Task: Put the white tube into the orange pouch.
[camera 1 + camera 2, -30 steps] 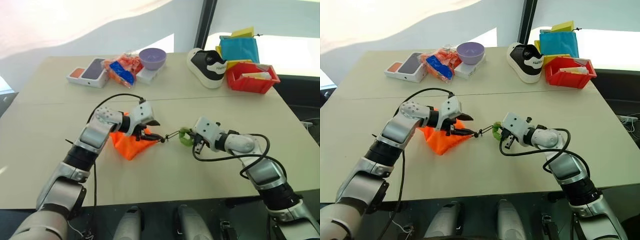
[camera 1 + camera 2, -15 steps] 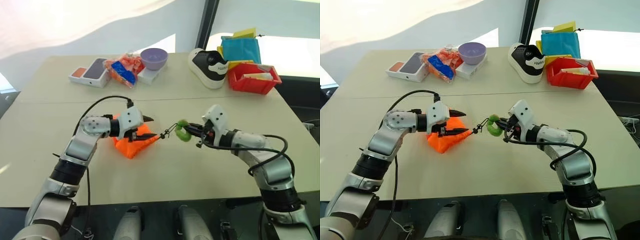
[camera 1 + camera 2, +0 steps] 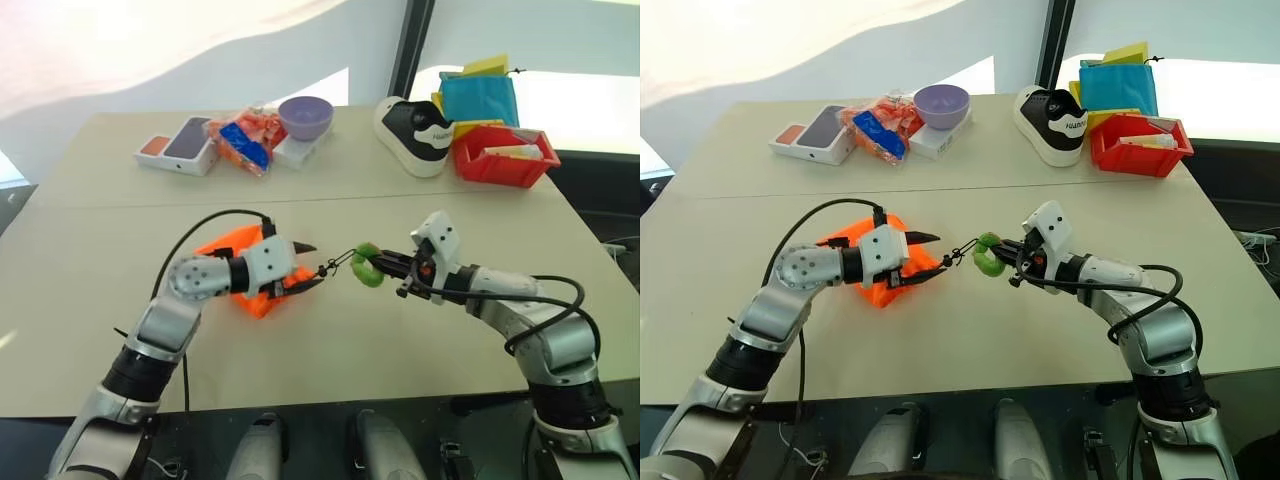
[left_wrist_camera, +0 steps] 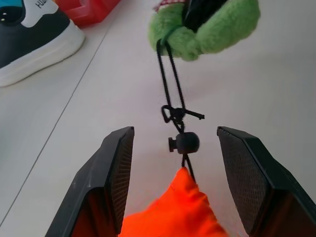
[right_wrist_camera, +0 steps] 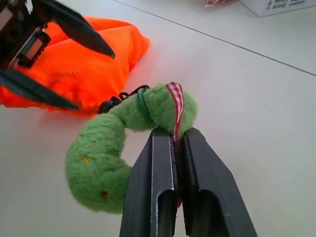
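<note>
1. Orange pouch (image 3: 245, 272) is lying on the near half of the beige table (image 3: 90, 260), its puckered mouth pointing toward the robot's right.
2. Its black cord (image 4: 170, 79) is running from the neck through a round black toggle (image 4: 185, 142) to a fuzzy green ring (image 3: 367, 266), which is hanging clear of the tabletop.
3. Left gripper (image 3: 304, 266) is hovering at the pouch's neck with its jaws spread apart, one black finger (image 4: 111, 175) standing on each side of the toggle and neither touching the cord or the fabric.
4. Right gripper (image 5: 177, 148) is pinching the green ring, its two fingers pressed together on the red-checked ribbon tab (image 5: 174, 101) sewn to the ring.
5. White tube is not something I can pick out.
6. Along the far edge, a black-and-white sneaker (image 3: 413, 134) is sitting just beside a red bin (image 3: 502, 157), and a purple bowl (image 3: 305, 116) is sitting near an orange-and-blue snack packet (image 3: 240, 142).
</note>
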